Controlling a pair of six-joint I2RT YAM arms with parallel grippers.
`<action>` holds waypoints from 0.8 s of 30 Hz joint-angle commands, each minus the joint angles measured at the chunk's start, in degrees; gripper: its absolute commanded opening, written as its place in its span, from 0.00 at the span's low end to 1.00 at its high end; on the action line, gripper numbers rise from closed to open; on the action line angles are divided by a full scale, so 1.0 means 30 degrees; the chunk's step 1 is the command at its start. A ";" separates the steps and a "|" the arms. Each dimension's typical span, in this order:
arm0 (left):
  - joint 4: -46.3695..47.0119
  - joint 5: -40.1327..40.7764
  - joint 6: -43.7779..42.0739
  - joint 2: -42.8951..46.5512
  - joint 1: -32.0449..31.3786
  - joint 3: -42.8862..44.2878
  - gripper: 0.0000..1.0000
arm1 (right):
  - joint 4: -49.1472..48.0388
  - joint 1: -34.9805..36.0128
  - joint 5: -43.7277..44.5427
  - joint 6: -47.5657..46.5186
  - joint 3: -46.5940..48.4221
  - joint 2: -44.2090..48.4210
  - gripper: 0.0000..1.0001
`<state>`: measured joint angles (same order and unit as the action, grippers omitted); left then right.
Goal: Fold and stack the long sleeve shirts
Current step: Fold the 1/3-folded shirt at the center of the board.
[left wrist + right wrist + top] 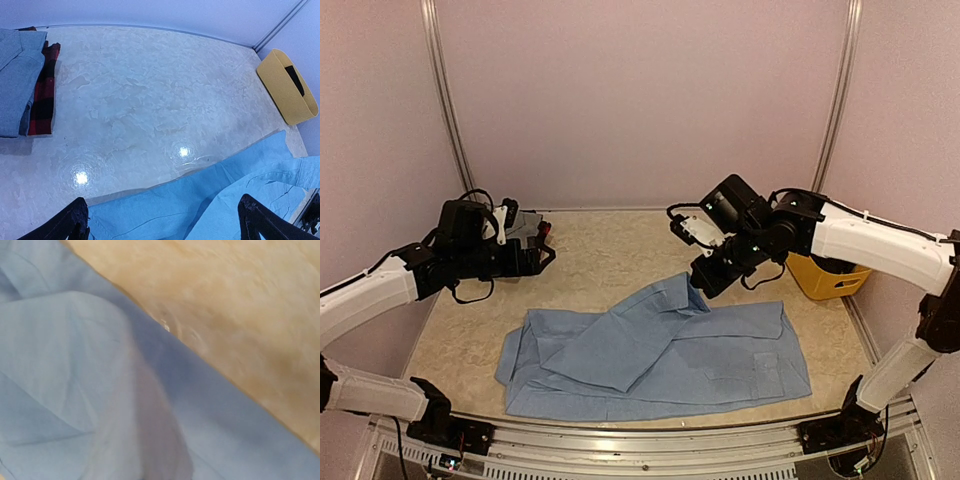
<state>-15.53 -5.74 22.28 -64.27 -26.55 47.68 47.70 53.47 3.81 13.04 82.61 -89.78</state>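
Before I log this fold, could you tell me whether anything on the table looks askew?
Yes: the blue shirt lies rumpled and crooked, a flap thrown diagonally across it and its left end bunched. The folded grey shirt and plaid shirt look tidy.

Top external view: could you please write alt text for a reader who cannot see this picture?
A blue shirt lies half folded on the table, and the right gripper is shut on its far edge. The left gripper hangs open at the far left, near the folded shirts. A yellow basket stands at the right edge.
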 commanded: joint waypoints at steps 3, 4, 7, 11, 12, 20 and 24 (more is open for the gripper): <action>-0.0106 -0.0210 -0.0524 -0.0333 -0.0050 0.0172 0.99 | 0.0582 -0.2570 -0.2343 0.0306 -0.1816 0.1216 0.00; -0.0186 -0.0202 -0.0577 -0.0372 -0.0119 0.0199 0.99 | 0.0592 -0.3009 -0.2442 0.0246 -0.2118 0.1189 0.00; -0.0542 -0.0023 -0.0835 -0.0554 -0.0492 0.0342 0.99 | 0.0466 -0.4243 -0.2616 -0.0068 -0.3012 0.1102 0.00; -0.1009 0.0252 -0.1040 -0.1087 -0.1141 0.0512 0.99 | 0.0358 -0.5398 -0.2729 -0.0428 -0.4069 0.0939 0.00; -0.1053 0.0185 -0.1015 -0.1240 -0.1339 0.0472 0.99 | 0.0337 -0.5581 -0.2743 -0.0520 -0.4245 0.0924 0.00; -0.0412 -0.1988 -0.0061 -0.3669 -0.2878 -0.0791 0.95 | 0.0148 -0.5836 -0.3366 -0.0778 -0.4608 0.1149 0.00; -0.0096 -0.2804 0.0018 -0.4580 -0.3374 -0.0857 0.95 | 0.0187 -0.5807 -0.4425 -0.1425 -0.4300 0.2043 0.00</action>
<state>-17.30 -10.22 21.45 -76.38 -35.44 45.84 48.36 36.25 -5.89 11.05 69.10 -87.07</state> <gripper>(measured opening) 0.950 0.003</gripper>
